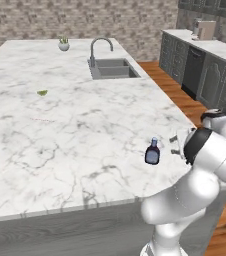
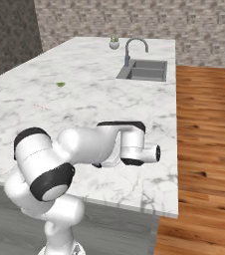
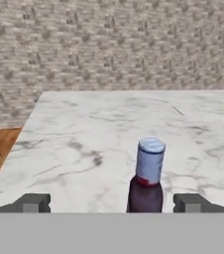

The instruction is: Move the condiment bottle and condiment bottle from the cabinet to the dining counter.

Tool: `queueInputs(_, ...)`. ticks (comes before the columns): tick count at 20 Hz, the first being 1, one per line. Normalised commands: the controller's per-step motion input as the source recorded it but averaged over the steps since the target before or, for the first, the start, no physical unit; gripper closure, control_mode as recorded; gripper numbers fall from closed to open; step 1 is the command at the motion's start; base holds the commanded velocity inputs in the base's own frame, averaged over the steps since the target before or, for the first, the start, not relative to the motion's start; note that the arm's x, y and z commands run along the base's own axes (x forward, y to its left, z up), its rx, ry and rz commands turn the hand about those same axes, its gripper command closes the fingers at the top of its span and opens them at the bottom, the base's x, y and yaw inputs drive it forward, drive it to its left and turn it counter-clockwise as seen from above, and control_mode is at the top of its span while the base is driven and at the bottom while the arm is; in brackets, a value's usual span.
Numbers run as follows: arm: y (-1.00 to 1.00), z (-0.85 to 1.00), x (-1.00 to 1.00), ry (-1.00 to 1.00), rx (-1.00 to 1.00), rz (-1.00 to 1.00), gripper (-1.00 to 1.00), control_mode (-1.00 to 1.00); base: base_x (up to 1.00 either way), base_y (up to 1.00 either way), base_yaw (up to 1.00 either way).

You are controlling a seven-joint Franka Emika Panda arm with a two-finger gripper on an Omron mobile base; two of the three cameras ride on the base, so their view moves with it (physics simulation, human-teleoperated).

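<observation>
Condiment bottle (image 1: pixel 152 152) stands upright near counter (image 1: pixel 60 150) edge, in front of wide-apart gripper (image 3: pixel 112 203) fingers.

White arm (image 2: pixel 79 149) folded low, wrist level, jaws spread wide.

Condiment bottle (image 1: pixel 152 152) upright on counter (image 1: pixel 60 135) near its right edge, sink (image 1: pixel 112 68) far behind, perhaps a leaf (image 1: pixel 42 92) leftward
</observation>
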Motion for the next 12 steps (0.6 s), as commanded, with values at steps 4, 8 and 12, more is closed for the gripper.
queueInputs(4,0.0,1.0,-0.1,0.05,0.01,0.0,-1.0,-1.0,0.0,0.0,0.0)
queueInputs(8,0.05,1.0,-0.26,0.15,0.0,-0.01,-1.0,-1.0,0.0,0.0,0.0)
queueInputs(12,0.38,0.97,-0.43,0.23,-0.07,-0.18,-1.0,-1.0,0.0,0.0,0.0)
